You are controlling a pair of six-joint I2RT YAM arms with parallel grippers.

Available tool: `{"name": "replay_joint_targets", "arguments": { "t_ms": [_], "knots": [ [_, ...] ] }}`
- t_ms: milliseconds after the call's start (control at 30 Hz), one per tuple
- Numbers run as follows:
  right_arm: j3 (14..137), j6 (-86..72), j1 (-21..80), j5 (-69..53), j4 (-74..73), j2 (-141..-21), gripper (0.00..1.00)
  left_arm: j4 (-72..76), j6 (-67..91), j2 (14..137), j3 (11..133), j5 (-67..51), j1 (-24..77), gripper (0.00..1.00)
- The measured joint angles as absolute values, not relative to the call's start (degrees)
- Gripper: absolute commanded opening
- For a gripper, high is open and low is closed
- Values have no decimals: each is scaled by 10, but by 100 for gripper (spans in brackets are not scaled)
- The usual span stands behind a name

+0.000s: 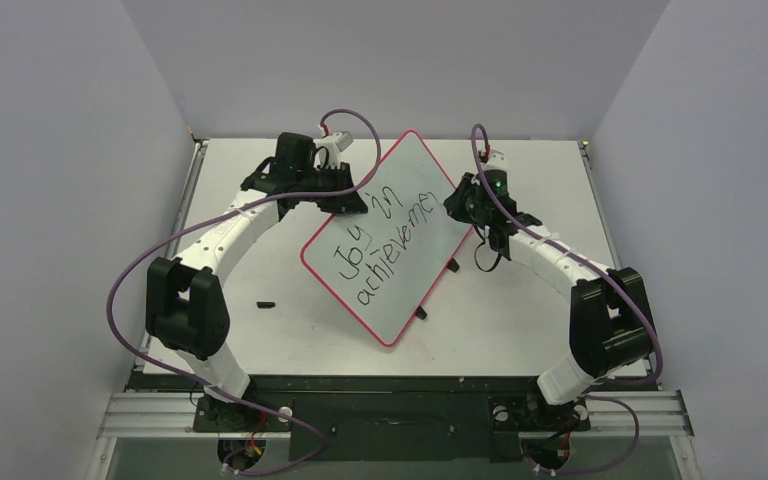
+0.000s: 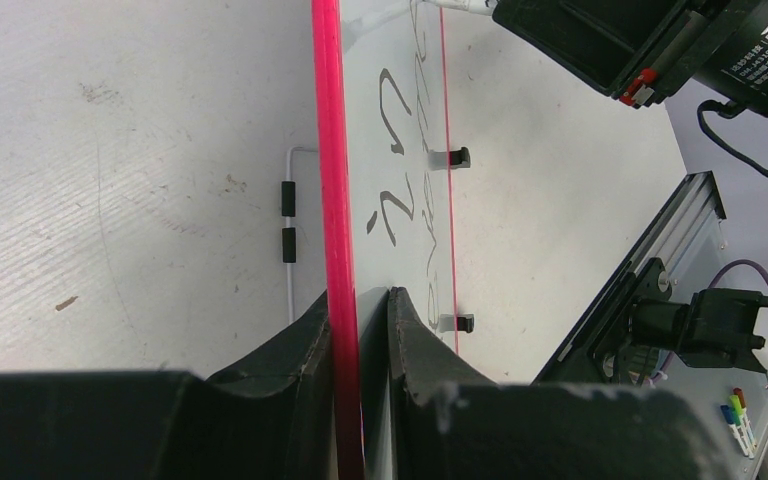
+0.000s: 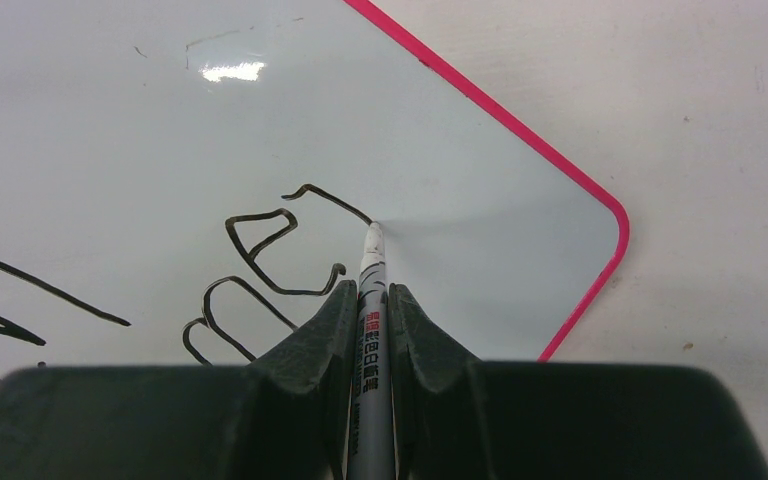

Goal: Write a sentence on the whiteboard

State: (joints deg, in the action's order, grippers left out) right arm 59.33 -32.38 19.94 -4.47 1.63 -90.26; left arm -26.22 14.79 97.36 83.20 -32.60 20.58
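Pinched a grey marker (image 3: 371,345) in the right gripper (image 3: 370,292), black fingers (image 3: 325,320) tight on both sides of the printed barrel. Pressed its white tip to the whiteboard (image 3: 140,120) at the end of the last black stroke, near the board's rounded right corner. Reached in from the right with that arm, elbow bent outward, wrist turned toward the board.

Clamped the board's far-left edge in the left gripper (image 2: 360,305), one finger on each face and the red rim between them. Arched the left arm up from its near base and over toward the far left.

Found the whiteboard mid-table (image 1: 540,320), turned like a diamond between the two arms; could not tell whether flat or tipped up. Read the sentence (image 1: 385,245) in two slanting lines, "Joy in" above a word beginning "achieveme", with the final letters beside the pen tip. Saw two small black clips (image 2: 457,157) on the near-right edge, a small black piece (image 1: 266,302) lying apart on the table left of the board, a thin white wire (image 2: 290,180) with two black sleeves just beside the rim, and purple cables (image 1: 348,112) looping off both arms.

Noted a glossy pale board face, a thin red rim, a matte speckled white tabletop and plain grey walls.
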Motion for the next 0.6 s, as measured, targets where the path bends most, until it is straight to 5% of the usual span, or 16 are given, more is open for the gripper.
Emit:
{"name": "replay_joint_targets", "arguments": {
  "t_ms": [600],
  "knots": [
    [646,-329,201,-63,1,-919,0,-261,144,972,832,-325,208,0]
  ]
}}
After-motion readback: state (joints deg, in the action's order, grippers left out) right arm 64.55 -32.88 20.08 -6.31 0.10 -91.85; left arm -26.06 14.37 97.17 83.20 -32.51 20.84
